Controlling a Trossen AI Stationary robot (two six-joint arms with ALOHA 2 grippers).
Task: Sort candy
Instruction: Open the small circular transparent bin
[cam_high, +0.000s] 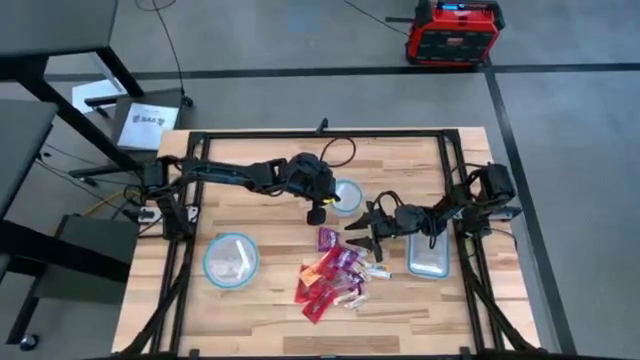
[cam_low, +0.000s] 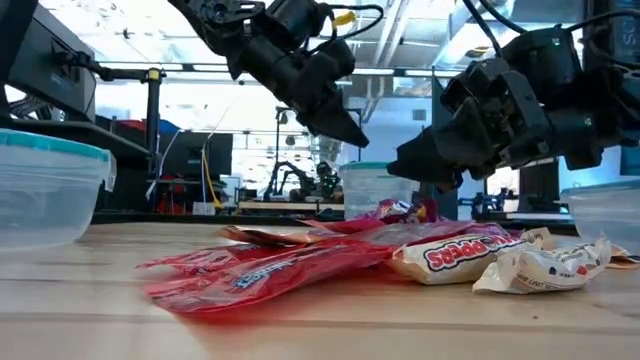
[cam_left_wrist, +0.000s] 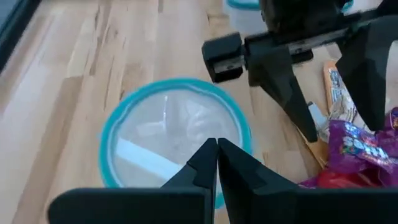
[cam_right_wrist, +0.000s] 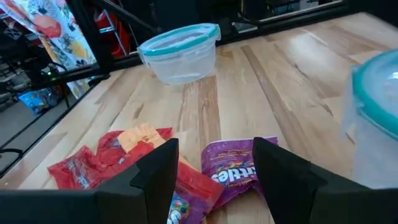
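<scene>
Sorting looks barely begun: the small wrapped red, purple and whitish candy lies heaped at centre frame. The left gripper, fingers pressed together and empty, hangs over a clear blue-rimmed round bowl just above the heap; the right gripper is spread wide, empty, at the heap's upper right edge.

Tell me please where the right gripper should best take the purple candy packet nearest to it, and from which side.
Probably from above. The purple packet lies flat on the table at the pile's edge, right under the open right gripper. Grip its free end, which points away from the red packets, to avoid catching those.
</scene>
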